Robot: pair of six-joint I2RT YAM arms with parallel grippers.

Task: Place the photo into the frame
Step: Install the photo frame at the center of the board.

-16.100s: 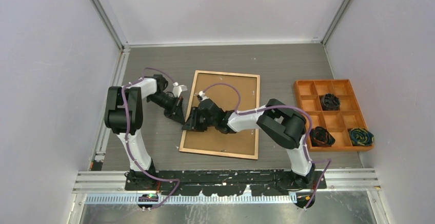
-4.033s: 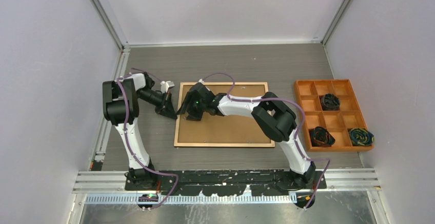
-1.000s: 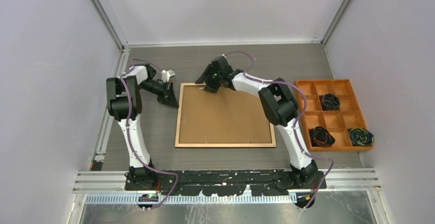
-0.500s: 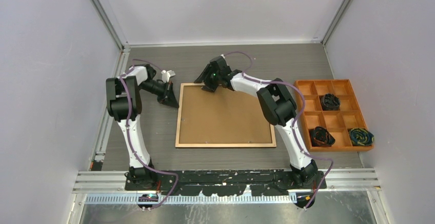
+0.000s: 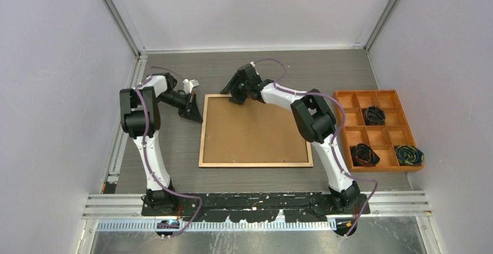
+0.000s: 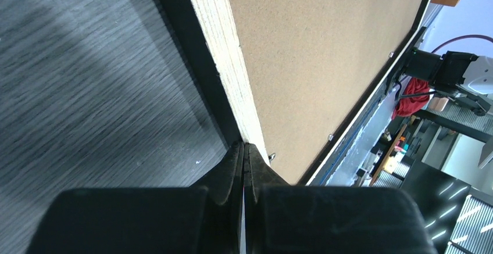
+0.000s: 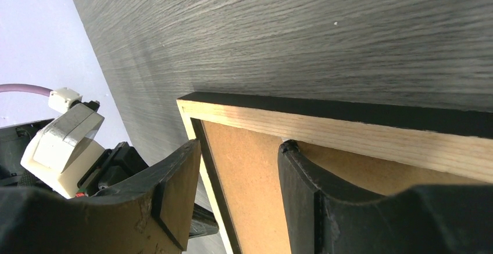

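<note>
The frame [image 5: 201, 132] lies back-up in the middle of the table, its light wood rail around the brown backing board [image 5: 256, 129]. The photo is hidden. My left gripper [image 5: 196, 116] is shut and empty, with its tips against the frame's left rail near the far corner. In the left wrist view the shut tips [image 6: 243, 147] touch the wood edge [image 6: 224, 50] beside the board [image 6: 325, 50]. My right gripper [image 5: 232, 98] is open at the far rail. In the right wrist view [image 7: 241, 145] one finger [image 7: 289, 149] rests on the board [image 7: 244, 172] against the wood rail [image 7: 378, 135].
An orange compartment tray [image 5: 378, 92] stands at the right, holding three dark coiled bundles [image 5: 374, 114]. White walls enclose the table on three sides. The arm bases sit on the rail at the near edge [image 5: 256, 199].
The frame, skewed earlier, now lies square to the table. My right gripper left the board's top and sits at the far rail, a little further left than one second ago. The left gripper has moved toward the far side.
</note>
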